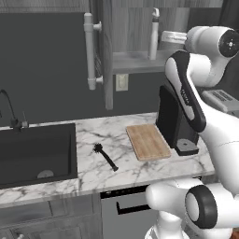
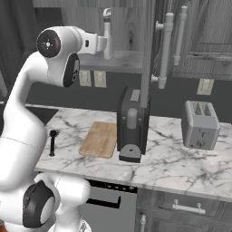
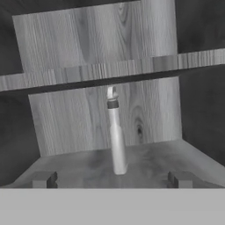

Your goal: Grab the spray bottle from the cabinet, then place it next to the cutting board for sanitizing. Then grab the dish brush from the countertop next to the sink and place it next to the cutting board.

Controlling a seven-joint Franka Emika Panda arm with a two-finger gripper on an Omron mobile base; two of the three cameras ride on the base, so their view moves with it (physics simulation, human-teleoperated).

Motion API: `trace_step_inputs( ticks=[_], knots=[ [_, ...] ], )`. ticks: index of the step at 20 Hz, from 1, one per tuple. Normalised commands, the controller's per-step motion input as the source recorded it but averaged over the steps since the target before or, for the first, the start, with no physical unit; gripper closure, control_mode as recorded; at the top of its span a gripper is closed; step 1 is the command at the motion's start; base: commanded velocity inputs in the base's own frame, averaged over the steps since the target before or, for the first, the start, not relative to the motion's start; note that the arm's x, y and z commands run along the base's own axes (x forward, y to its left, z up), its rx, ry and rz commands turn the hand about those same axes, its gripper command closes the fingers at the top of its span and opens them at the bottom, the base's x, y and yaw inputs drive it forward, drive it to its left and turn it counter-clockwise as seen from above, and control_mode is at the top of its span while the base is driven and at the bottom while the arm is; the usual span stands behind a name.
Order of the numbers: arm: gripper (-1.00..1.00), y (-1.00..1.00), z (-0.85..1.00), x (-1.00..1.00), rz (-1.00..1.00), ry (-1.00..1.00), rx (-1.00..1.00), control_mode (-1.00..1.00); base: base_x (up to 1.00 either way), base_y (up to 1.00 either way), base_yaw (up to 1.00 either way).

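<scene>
The spray bottle (image 3: 116, 136) stands upright on the grey shelf of the open cabinet (image 3: 149, 158), also seen from the base cameras as the spray bottle (image 1: 153, 35) (image 2: 108, 34). My gripper (image 3: 112, 179) is open, level with the shelf and just in front of the bottle. Its fingertips (image 3: 44, 179) stand wide to either side, short of the bottle and touching nothing. On the marble countertop (image 1: 93, 175) below, the cutting board (image 1: 148, 141) lies flat. The black dish brush (image 1: 105, 156) lies between the board and the sink (image 1: 37, 154).
The cabinet door (image 1: 107, 56) stands open to the left of the shelf, with its white bar handle (image 1: 89, 51). A dark coffee machine (image 1: 175, 121) stands right of the board, under the shelf. A toaster (image 2: 200, 124) sits further right. The faucet (image 1: 9, 109) rises behind the sink.
</scene>
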Motion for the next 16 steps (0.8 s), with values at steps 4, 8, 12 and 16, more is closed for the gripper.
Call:
trace_step_inputs(
  ticks=[4,8,12,16],
  knots=[
    [-1.00,0.00,-0.06,0.33,0.00,0.00,0.00,-1.00,0.00,0.00,0.00],
    [-1.00,0.00,-0.08,0.28,0.00,0.00,0.00,-1.00,0.00,0.00,0.00],
    [-1.00,0.00,-0.10,0.29,0.00,0.00,0.00,-1.00,0.00,0.00,0.00],
    [-1.00,0.00,-0.14,0.38,0.00,0.00,0.00,-1.00,0.00,0.00,0.00]
  ],
)
